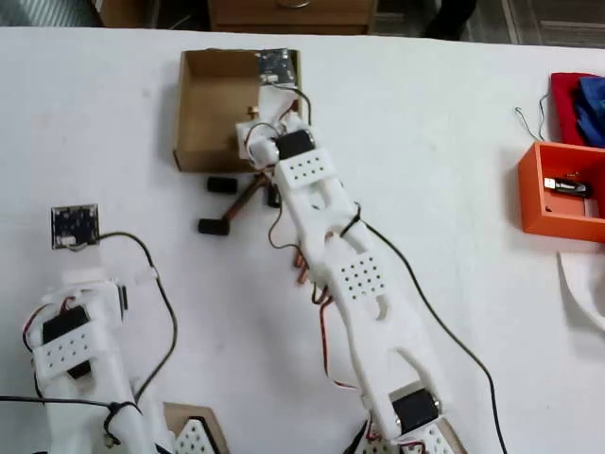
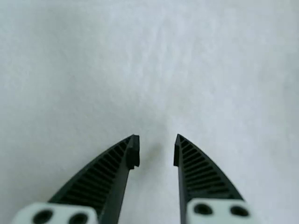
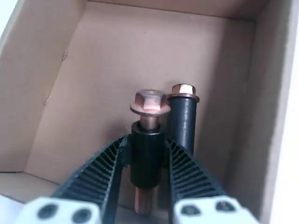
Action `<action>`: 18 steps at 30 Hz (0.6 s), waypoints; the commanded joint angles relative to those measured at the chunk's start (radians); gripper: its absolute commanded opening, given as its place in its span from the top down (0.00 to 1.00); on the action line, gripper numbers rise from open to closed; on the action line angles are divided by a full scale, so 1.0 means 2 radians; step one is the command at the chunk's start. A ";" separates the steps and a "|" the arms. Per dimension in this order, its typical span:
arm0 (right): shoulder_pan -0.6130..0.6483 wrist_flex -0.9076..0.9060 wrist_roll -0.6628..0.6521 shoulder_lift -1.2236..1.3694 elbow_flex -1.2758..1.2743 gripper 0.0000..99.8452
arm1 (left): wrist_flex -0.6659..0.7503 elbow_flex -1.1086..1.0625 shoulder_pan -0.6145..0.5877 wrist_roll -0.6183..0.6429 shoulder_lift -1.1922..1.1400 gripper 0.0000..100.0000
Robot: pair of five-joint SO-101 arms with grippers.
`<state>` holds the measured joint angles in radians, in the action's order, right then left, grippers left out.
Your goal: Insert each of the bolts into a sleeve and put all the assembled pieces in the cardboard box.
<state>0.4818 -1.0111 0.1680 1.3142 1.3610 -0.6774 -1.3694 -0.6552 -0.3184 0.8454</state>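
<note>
Right gripper [image 3: 146, 143] clamps a black sleeve [image 3: 147, 158] with a copper bolt [image 3: 149, 103] through it, inside the box [image 3: 60, 98]; a second assembled piece [image 3: 183, 119] sits just beside it. Left gripper [image 2: 156, 140] hangs over bare desk [image 2: 140, 56], fingers [image 2: 112, 172] apart. Three loose sleeves [image 1: 222, 184] lie on the desk near the box.

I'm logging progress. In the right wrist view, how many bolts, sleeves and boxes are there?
Copper bolts: 2
Black sleeves: 2
Cardboard box: 1
Total: 5
</note>
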 commanded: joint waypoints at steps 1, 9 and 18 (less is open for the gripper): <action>0.006 0.001 -0.002 -0.003 0.008 0.97 | 0.005 0.003 -0.005 -0.001 0.005 0.85; 0.012 0.002 -0.004 -0.004 0.008 0.86 | 0.005 0.003 -0.005 -0.001 0.005 0.85; 0.001 0.004 -0.006 -0.005 0.128 0.91 | 0.005 0.003 -0.005 -0.001 0.005 0.85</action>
<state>0.5063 -0.9897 0.1634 1.3218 1.4714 -0.6774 -1.3694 -0.6552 -0.3184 0.8454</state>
